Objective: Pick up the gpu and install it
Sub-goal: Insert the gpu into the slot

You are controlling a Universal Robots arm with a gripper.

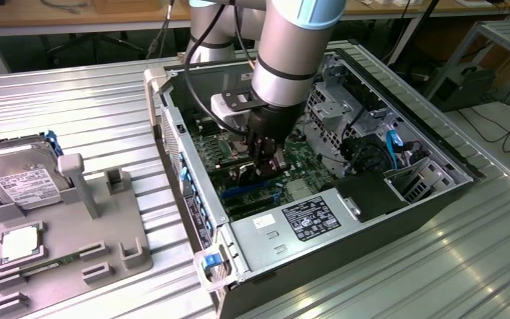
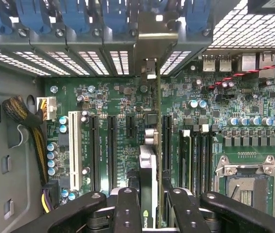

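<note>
The claw is seen closed on the gpu, which is held on its edge between the two black fingers, inside the open computer case. In the wrist view the card is seen edge-on: a thin dark board with a silvery grey strip along its top edge and a small green logo near the fingers. Its silvery metal bracket is found at the far end, standing against the row of slot openings in the case's back wall, beside the blue clips. The card is positioned over the green motherboard, in line with the black expansion slots and near the white slot; whether it is already seated cannot be told. The empty CPU socket is seen further aside. In the exterior view, the case lies on the metal worktop, and a grey holder with a hard drive and a small square chip stands at the exterior view's left.
</note>
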